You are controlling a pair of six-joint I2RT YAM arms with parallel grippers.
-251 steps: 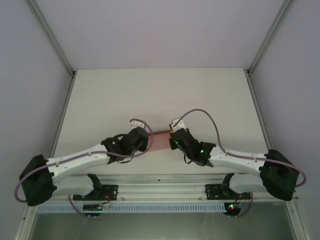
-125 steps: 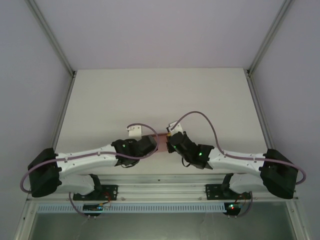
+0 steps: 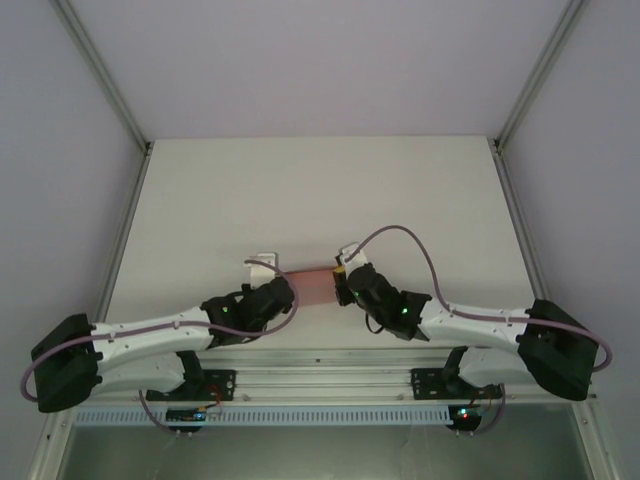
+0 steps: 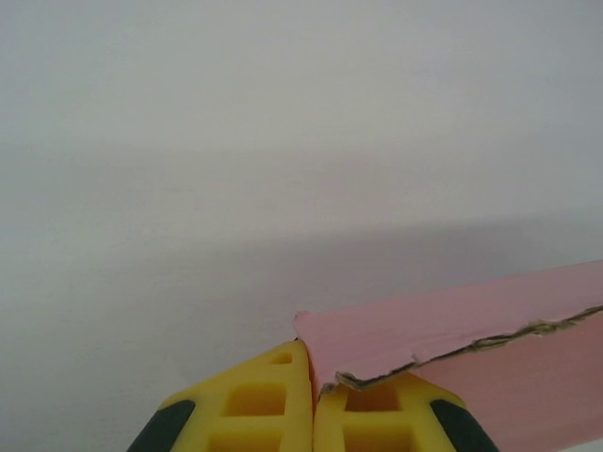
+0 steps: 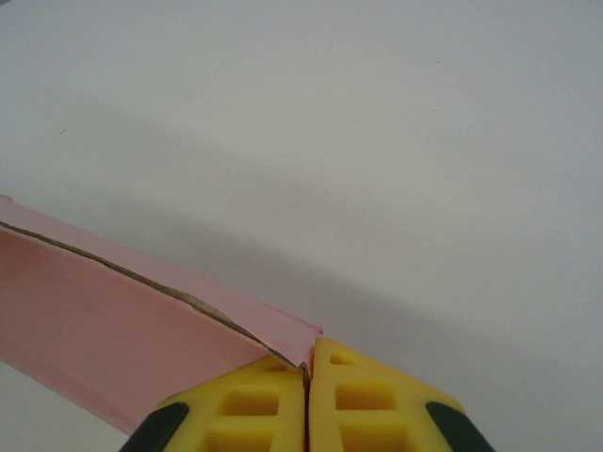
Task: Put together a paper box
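The pink paper box point(image 3: 316, 286) hangs as folded card between the two wrists, near the table's front middle. My left gripper point(image 3: 287, 284) is shut on its left corner; in the left wrist view the yellow fingers point(image 4: 268, 400) pinch the card point(image 4: 452, 330), whose torn brown edge runs to the right. My right gripper point(image 3: 344, 280) is shut on the card's right corner; in the right wrist view the pink sheet point(image 5: 104, 330) stretches to the left from the fingers point(image 5: 363, 400).
The white table point(image 3: 320, 190) stretches away behind the box. Aluminium frame posts point(image 3: 105, 75) rise at both back corners. A rail point(image 3: 320, 365) carrying the arm bases runs along the near edge.
The left arm has drawn back to the left and lowered, and the right gripper has shifted slightly. More of the pink card now shows stretched between the two grippers.
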